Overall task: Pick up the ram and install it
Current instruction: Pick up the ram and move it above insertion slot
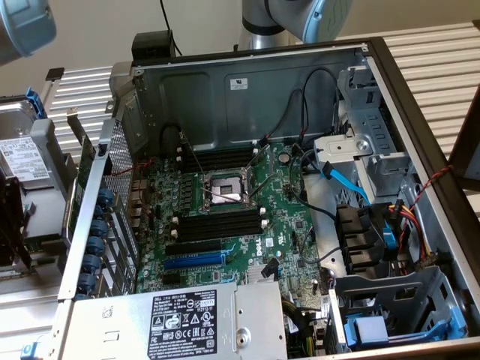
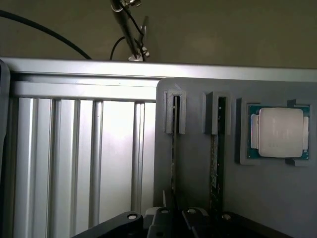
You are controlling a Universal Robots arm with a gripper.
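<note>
Black and bolted, the gripper (image 2: 177, 218) is clamped on the ram (image 2: 174, 158), a thin green board standing on edge in a slot of a matte grey holder (image 2: 193, 168). One slot over stands a second stick (image 2: 216, 163). Past it a square, silver-lidded processor (image 2: 280, 131) sits in its recess. Beside the holder lies a ribbed aluminium table (image 2: 74, 163). At the exterior view's centre, long black plastic slots (image 1: 217, 225) line the green motherboard (image 1: 285, 217).

"DELL" on the motherboard (image 1: 289, 214)
</note>
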